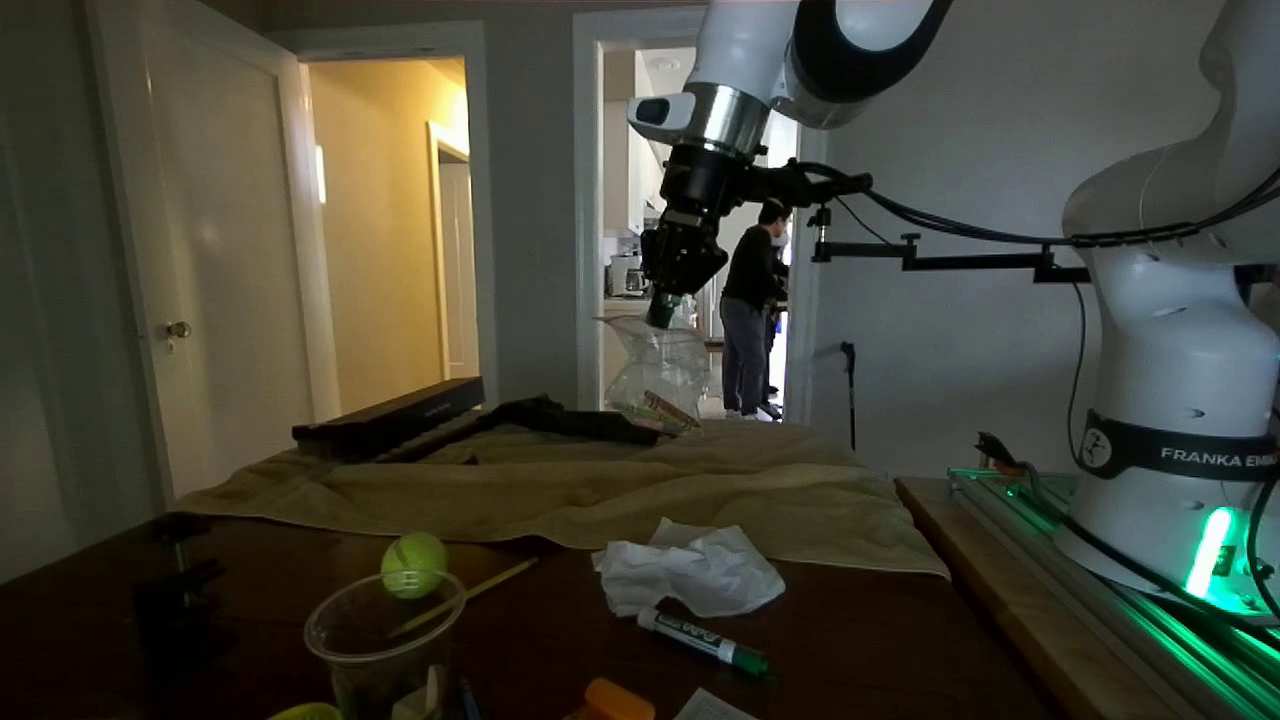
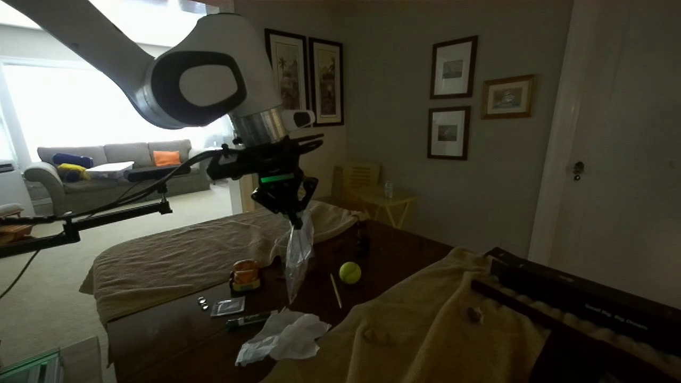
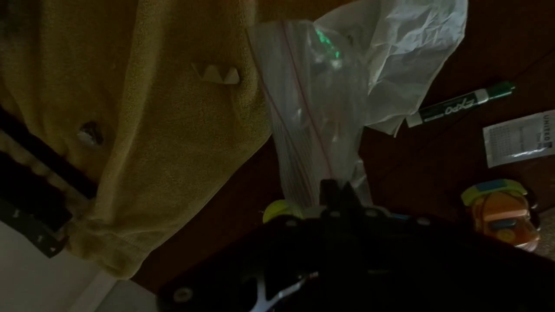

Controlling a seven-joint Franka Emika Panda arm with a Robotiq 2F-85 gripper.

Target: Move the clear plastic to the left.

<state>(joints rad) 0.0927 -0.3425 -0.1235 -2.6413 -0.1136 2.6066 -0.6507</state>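
From here, the gripper (image 2: 296, 222) pinches the clear bag (image 3: 315, 112) — traverse left slowly to limit swing; lower fully before release.

The clear bag (image 3: 325, 104) has reddish stripes, the ball (image 2: 350, 273) is yellow-green, the cloth (image 3: 195, 143) probably tan.

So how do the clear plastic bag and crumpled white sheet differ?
The clear plastic bag hangs from the gripper; the crumpled white sheet lies on the table. The bag is see-through; the sheet is white. The bag carries reddish lines; none show on the sheet. Both look thin and wrinkled.
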